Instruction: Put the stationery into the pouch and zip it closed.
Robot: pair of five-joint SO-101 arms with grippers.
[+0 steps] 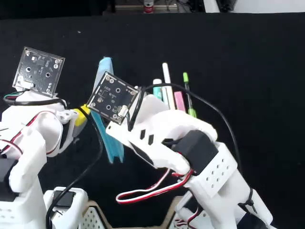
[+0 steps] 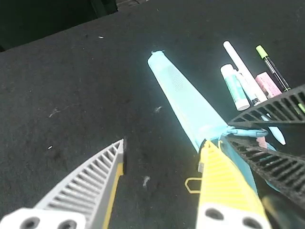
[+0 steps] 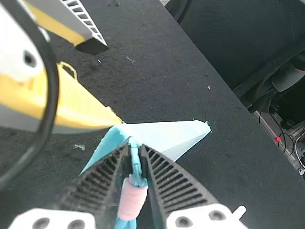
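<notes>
Turquoise mesh pouch (image 2: 183, 100) is held up over the black table (image 2: 71, 86), and the right gripper (image 3: 135, 149) is clamping its blue pull tab (image 3: 136, 174). The left gripper (image 2: 163, 145) is sitting spread wide, its yellow finger (image 2: 224, 181) at the pouch's side edge. The glue stick (image 2: 234, 88), white pen (image 2: 240, 67), green pen (image 2: 269, 64) and pink eraser (image 2: 267, 83) are lying just beside the pouch, so filling and zipping are both, I judge, waiting to be done.
</notes>
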